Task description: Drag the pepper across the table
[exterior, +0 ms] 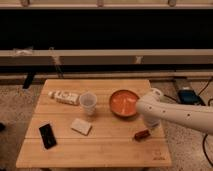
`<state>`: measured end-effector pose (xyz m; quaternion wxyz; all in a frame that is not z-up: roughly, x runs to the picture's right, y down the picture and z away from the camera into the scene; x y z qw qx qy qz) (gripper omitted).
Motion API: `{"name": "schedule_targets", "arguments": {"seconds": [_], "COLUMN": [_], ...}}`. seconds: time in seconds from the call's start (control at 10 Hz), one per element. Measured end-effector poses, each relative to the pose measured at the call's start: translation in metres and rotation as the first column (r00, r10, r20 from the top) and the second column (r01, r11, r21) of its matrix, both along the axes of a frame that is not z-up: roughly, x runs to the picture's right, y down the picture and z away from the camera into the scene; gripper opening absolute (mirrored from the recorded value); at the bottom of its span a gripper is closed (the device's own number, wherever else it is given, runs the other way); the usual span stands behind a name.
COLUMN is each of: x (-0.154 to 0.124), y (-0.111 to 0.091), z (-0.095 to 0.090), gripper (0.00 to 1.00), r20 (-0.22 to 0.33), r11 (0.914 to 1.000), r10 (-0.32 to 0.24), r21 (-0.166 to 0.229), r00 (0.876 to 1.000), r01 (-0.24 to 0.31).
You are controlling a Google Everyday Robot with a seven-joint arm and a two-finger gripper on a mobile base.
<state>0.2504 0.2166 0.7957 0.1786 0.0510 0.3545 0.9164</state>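
gripper (148, 125) beside bowl (124, 103), probably touching

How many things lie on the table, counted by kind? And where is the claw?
Pepper: 1
Orange bowl: 1
Clear cup: 1
Lying bottle: 1
Black phone: 1
Pale sponge-like block: 1
Total: 6 on the table
The claw is at the pepper, near the table's right edge.
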Motion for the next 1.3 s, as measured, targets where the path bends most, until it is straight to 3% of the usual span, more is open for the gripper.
{"name": "schedule_targets", "arguments": {"seconds": [0.4, 1.3], "x": [0.006, 0.003], "y": [-0.016, -0.018], "z": [0.001, 0.001], "gripper": [0.8, 0.8], "r20": [0.076, 0.083], "r11": [0.9995, 0.9994], "r10": [-0.01, -0.012], "r21": [0.031, 0.035], "r00": [0.997, 0.996], "r01": [0.007, 0.009]}}
